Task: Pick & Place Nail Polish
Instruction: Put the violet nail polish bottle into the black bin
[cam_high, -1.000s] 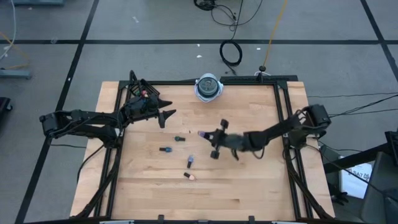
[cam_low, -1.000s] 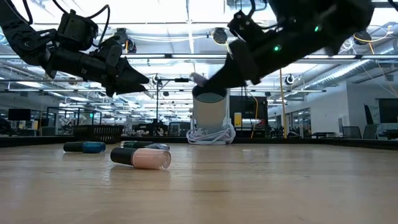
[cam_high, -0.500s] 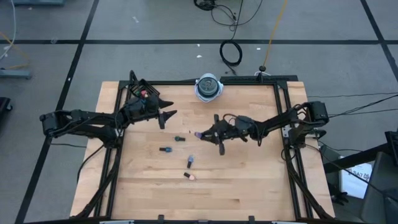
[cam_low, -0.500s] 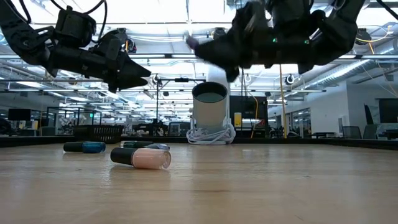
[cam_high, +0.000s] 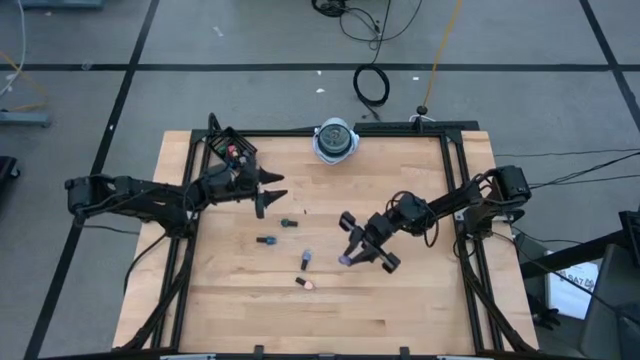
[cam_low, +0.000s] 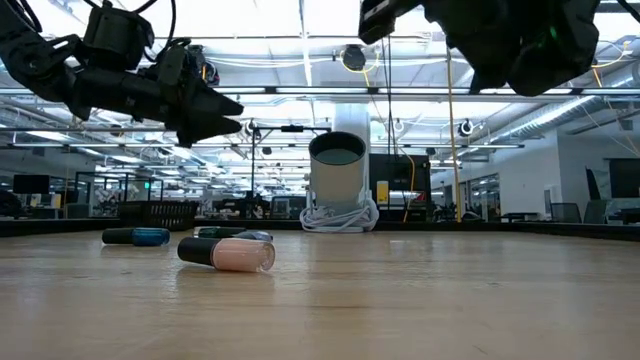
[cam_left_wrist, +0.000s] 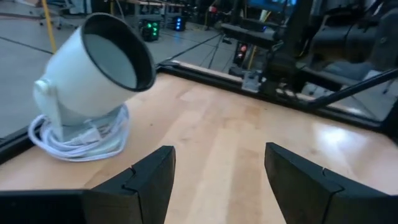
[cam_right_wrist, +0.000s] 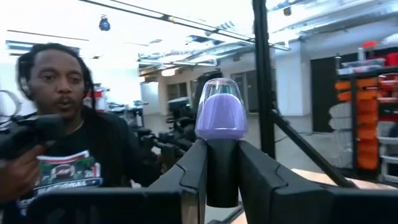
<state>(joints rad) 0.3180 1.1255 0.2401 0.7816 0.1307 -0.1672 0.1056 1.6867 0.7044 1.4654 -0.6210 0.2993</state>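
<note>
Right gripper (cam_right_wrist: 222, 163) clamped on purple nail polish bottle (cam_right_wrist: 221, 118) by dark cap, raised over table (cam_high: 400, 310) centre for carrying. Left gripper (cam_left_wrist: 217, 180) apart, hovering near black box (cam_high: 227, 150). 4 bottles (cam_high: 304, 260) lie below.

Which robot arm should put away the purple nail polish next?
The right one, probably. Its claw is already shut on the purple nail polish bottle, lifted above the table. The left claw is open and holds nothing, up near the black box.
</note>
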